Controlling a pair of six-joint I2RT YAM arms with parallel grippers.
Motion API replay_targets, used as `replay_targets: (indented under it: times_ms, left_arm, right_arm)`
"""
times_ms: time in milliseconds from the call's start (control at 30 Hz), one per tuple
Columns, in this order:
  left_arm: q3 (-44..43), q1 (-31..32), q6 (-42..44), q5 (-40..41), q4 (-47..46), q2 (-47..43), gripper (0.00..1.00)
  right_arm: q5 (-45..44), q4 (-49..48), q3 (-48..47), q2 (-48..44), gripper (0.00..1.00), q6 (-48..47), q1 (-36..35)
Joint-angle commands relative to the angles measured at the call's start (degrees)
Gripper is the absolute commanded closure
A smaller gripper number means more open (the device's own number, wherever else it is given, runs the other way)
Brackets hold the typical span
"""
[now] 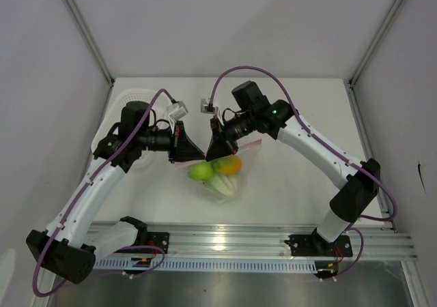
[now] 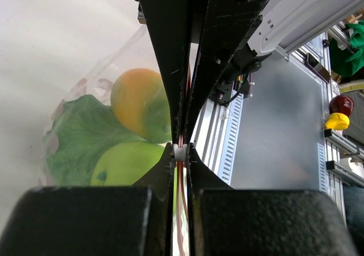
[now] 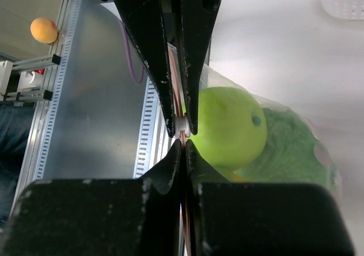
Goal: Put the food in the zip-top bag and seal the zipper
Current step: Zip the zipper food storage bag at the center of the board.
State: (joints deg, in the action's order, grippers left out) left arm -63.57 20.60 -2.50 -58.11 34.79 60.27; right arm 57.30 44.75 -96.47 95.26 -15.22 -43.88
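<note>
Top external: left gripper (image 1: 188,149), right gripper (image 1: 211,150) clamp one bag (image 1: 248,157), one apple (image 1: 199,171).

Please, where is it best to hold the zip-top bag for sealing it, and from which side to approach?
Hold the zipper, the thin flat pink-red strip, coming from the mouth side with one finger on each face. Beyond it the zip-top bag bulges around the green apple and orange fruit, giving no flat hold. The left claw and right claw are shut on this strip.
</note>
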Motion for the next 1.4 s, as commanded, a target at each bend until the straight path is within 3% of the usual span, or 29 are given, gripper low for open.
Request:
replay_targets:
  times_ms: [0, 367, 633, 867, 1067, 1100, 1167, 1200, 1233, 1267, 1367]
  left_arm:
    - [-3.0, -0.4, 0.9, -0.5, -1.5, -1.1, 1.0]
    - [0.4, -0.5, 1.5, 11.6, 0.9, -5.3, 0.99]
    - [3.4, -0.6, 1.3, 22.8, 0.3, -12.9, 0.99]
    - [4.0, -0.6, 1.0, 25.8, 1.0, -14.7, 0.99]
    - [4.0, -0.6, -0.1, 22.4, -1.1, -16.0, 0.98]
    - [3.8, -0.6, -0.7, 22.3, -2.2, -16.1, 0.94]
    - [3.8, -0.6, -1.7, 23.1, -3.7, -16.8, 0.57]
    - [4.0, -0.6, -2.8, 23.6, -5.8, -17.6, 0.46]
    - [4.7, -0.6, -3.4, 23.9, -6.8, -18.3, 0.05]
    - [4.9, -0.6, -3.9, 25.1, -8.2, -19.0, 0.0]
    - [5.9, -0.6, -5.7, 25.9, -12.3, -21.4, 0.01]
  right_arm:
    - [-2.1, -0.2, 0.9, -1.1, 1.0, 0.5, -0.8]
    - [-13.0, -9.2, 11.4, -7.3, 1.0, 5.5, -0.1]
    - [-11.8, -15.7, 20.2, -15.3, 1.0, 9.5, 6.6]
    - [-11.9, -17.0, 22.4, -17.7, 1.0, 11.0, 7.1]
    - [-15.2, -17.3, 21.1, -19.3, 1.0, 14.1, 2.8]
    - [-15.3, -18.1, 21.0, -19.7, 1.0, 17.0, 2.2]
    - [-16.2, -21.7, 21.2, -20.3, 1.0, 20.4, 1.3]
    - [-16.9, -22.3, 21.1, -20.5, 1.0, 22.8, 1.3]
    - [-18.8, -23.1, 21.0, -20.3, 1.0, 23.7, 1.5]
    - [-19.6, -23.3, 20.7, -20.0, 1.0, 24.4, 1.9]
    - [-23.7, -24.0, 20.2, -18.4, 1.0, 27.3, 5.5]
